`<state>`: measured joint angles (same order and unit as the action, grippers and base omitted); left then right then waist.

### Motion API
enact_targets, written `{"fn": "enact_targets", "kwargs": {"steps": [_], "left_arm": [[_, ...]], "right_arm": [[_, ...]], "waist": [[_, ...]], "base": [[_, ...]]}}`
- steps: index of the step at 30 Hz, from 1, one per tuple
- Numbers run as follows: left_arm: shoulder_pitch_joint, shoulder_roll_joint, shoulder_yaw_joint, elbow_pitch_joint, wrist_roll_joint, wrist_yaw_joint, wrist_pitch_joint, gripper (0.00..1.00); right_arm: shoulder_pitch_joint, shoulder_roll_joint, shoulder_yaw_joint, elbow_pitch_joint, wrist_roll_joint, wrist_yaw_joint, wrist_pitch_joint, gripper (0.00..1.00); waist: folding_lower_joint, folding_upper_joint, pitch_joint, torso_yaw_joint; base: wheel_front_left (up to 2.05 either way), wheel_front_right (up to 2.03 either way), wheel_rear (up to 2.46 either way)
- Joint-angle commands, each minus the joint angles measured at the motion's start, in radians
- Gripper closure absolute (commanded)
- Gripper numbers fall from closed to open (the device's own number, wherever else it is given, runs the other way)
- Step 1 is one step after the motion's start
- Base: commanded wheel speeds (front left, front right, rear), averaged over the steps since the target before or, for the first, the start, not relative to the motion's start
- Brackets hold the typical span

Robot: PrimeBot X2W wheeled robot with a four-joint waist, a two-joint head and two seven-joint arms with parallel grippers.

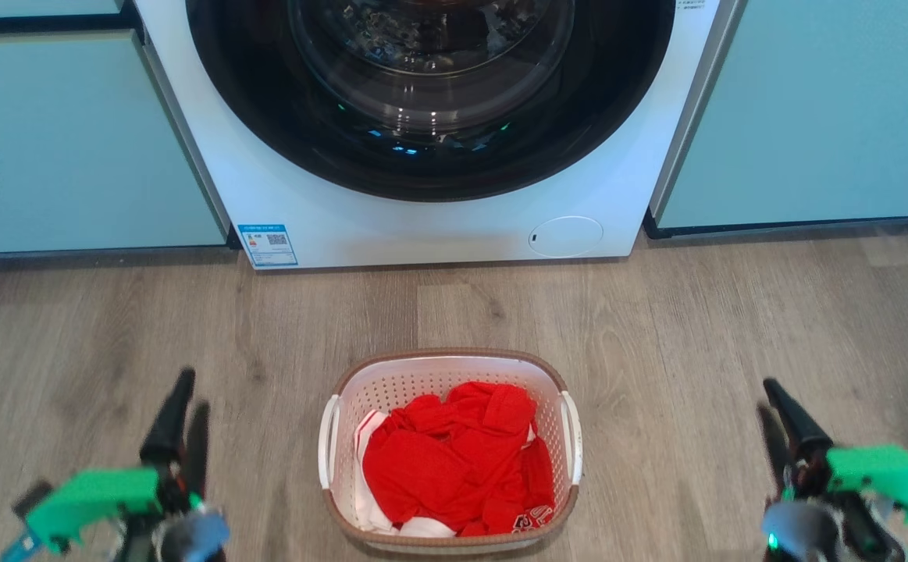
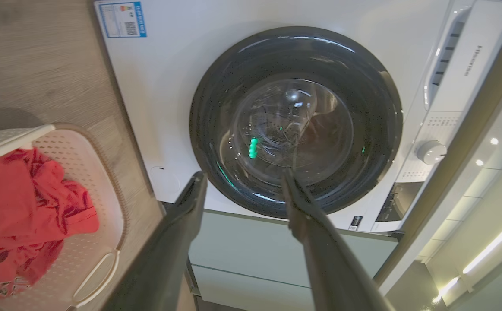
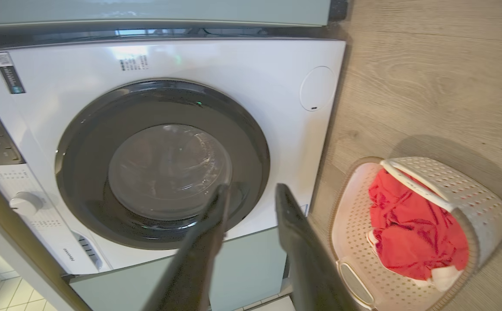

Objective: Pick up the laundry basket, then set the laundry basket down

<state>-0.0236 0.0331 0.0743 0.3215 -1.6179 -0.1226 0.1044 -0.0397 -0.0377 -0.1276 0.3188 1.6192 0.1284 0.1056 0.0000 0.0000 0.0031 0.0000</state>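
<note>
Laundry basket (image 1: pixel 391 386) sits between parted left gripper (image 1: pixel 194 390), right gripper (image 1: pixel 767 396); wrist views show dial (image 2: pixel 431 152).

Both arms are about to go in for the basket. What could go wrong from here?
1. The left gripper and right gripper sit wide of the laundry basket, and its side handles are slim: catching one alone would likely tip it.
2. The red clothes are heaped loosely inside, so a tilt may spill them.
3. The washer stands behind the basket; a forward swing might hit it.
</note>
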Motion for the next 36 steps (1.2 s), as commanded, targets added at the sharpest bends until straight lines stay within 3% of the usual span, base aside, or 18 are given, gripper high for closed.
{"fn": "enact_targets", "kwargs": {"steps": [1, 23, 36], "left_arm": [[-0.008, 0.002, 0.000, -0.009, 0.002, 0.000, -0.003, 0.00], [-0.038, 0.005, 0.028, -0.018, 0.103, -0.002, -0.064, 0.00], [-0.056, 0.006, 0.044, -0.061, 0.235, -0.002, -0.102, 0.00]], "right_arm": [[-0.006, -0.001, 0.000, -0.011, -0.001, 0.000, -0.003, 0.00], [-0.035, -0.003, -0.020, -0.026, -0.070, 0.000, -0.064, 0.00], [-0.057, -0.004, -0.006, -0.084, -0.230, 0.001, -0.103, 0.00]], "waist": [[0.0000, 0.0000, 0.000, 0.000], [0.0000, 0.0000, -0.004, -0.001], [0.0000, 0.0000, -0.001, 0.002]], "base": [[0.00, 0.00, 0.00], [0.00, 0.00, 0.00], [0.00, 0.00, 0.00]]}}
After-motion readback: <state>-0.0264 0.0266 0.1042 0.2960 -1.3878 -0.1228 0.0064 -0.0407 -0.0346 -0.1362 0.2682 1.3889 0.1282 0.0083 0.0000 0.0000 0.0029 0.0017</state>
